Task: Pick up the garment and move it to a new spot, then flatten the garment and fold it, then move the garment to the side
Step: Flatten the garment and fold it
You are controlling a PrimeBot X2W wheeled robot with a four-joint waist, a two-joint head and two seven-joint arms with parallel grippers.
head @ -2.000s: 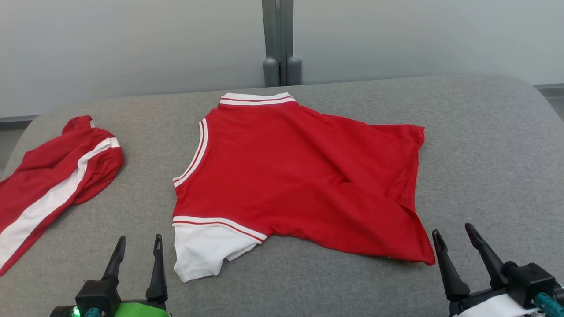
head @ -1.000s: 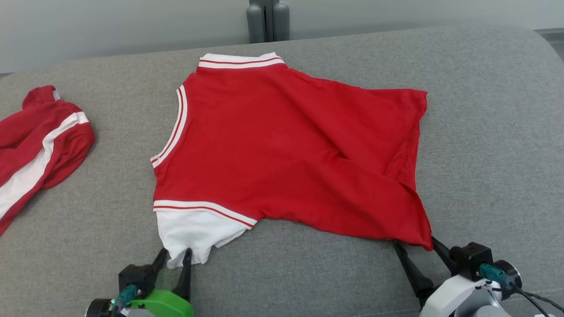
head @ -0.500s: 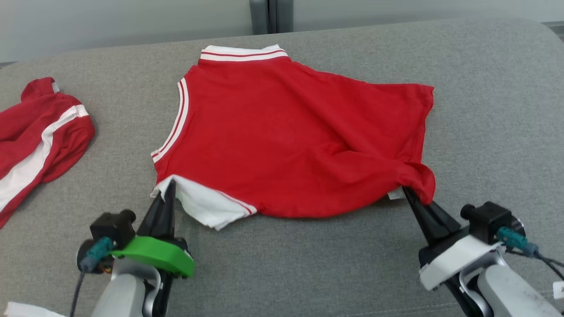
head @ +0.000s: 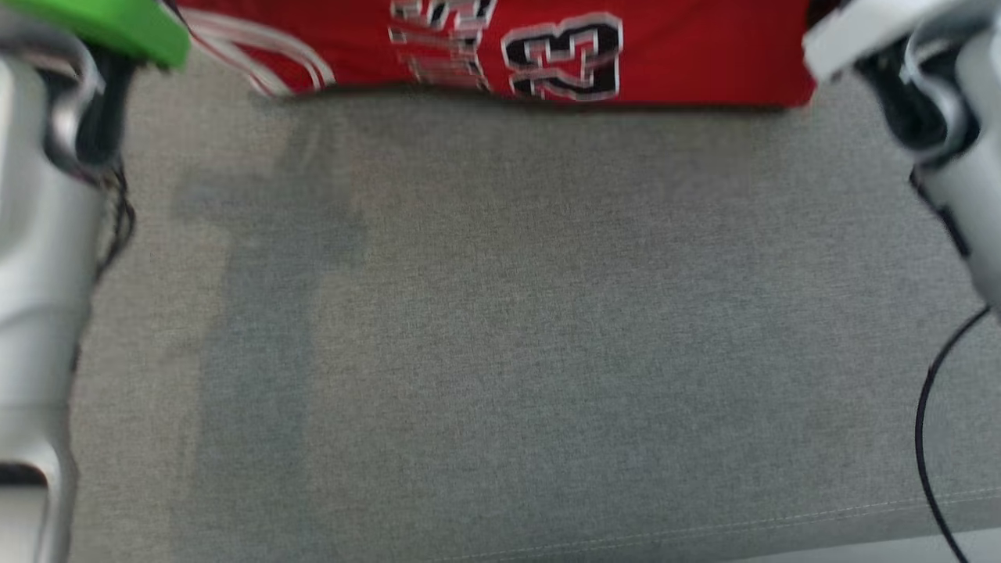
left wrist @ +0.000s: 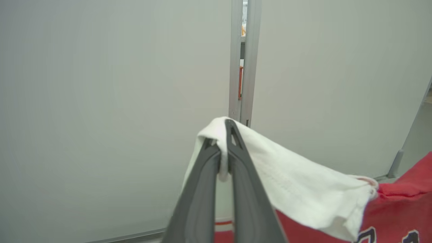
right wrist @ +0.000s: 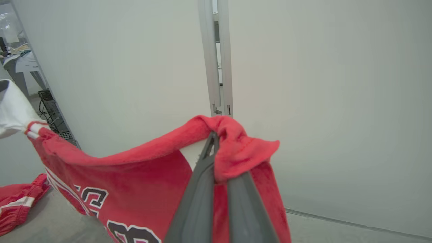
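nearest you, the grey fabric desk (head: 500, 328) lies below, and the garment (head: 688, 55), a red jersey with black numerals, hangs along its far part. your left end effector (left wrist: 221, 141) is pressed together on the white sleeve (left wrist: 297, 189). your right end effector (right wrist: 215, 140) pinches a bunched red corner. the garment hangs stretched between them; whether its lower edge touches the desk you cannot tell. beyond, a second red garment (right wrist: 17, 202) lies on the desk, with pale wall panels (right wrist: 320, 101) behind.

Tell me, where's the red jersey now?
At the head view's top, the red fabric jersey hangs over the grey cushioned surface, stretched between the left end effector and the right end effector.
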